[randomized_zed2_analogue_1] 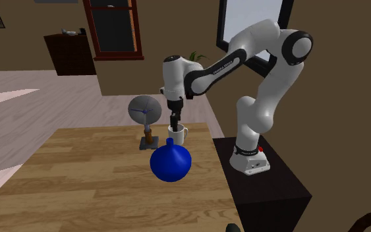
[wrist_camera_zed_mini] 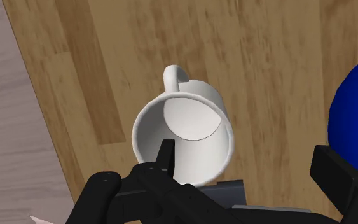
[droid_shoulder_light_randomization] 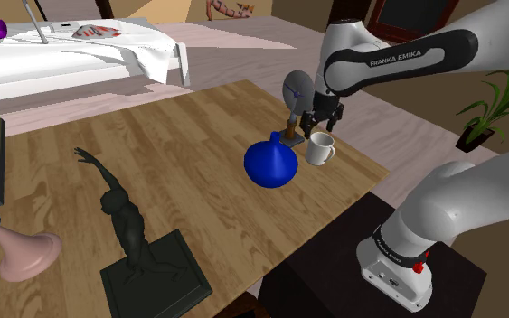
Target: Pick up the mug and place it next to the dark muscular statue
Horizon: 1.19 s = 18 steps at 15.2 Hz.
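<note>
Pointing straight down, the spread tool [droid_shoulder_light_randomization: 322,129] hangs right over the white mug [droid_shoulder_light_randomization: 318,151].

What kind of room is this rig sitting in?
Probably a bedroom in a house: a bed with white bedding beyond the wooden table, a potted plant, and a dark cabinet by the wall.

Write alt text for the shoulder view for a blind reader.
A black gripper hangs over the rim of a white mug on a wooden table. A blue vase stands beside the mug; a dark statue stands close by the camera, toward the view's lower left.
</note>
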{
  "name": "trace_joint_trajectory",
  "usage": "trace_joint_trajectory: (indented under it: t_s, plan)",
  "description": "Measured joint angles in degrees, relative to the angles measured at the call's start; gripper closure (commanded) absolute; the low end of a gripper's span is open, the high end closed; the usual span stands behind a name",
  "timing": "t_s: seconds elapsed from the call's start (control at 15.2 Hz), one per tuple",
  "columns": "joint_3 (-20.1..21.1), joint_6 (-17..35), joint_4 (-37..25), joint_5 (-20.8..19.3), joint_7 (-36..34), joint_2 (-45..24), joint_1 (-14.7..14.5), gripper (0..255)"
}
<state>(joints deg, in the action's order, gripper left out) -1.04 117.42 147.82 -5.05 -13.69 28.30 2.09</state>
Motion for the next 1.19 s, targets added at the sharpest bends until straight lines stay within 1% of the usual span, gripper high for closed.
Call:
trace_joint_trajectory:
  t_s: [0.13, 0.66, 1.06, 1.12, 1.19]
  plan:
    - [-0.41, 4.33, 1.11, 0.0, -0.43, -3.11, 0.36, 0]
    - [-0.84, 12.99, 3.7, -0.52, -0.82, -7.37, 0.8, 0]
    - [-0.92, 13.41, 4.1, -0.59, -0.8, -7.2, 0.87, 0]
    - [-0.97, 13.12, 4.03, -0.61, -0.7, -7.2, 0.89, 255]
    - [-1.0, 12.9, 4.09, -0.62, -0.64, -7.12, 0.91, 255]
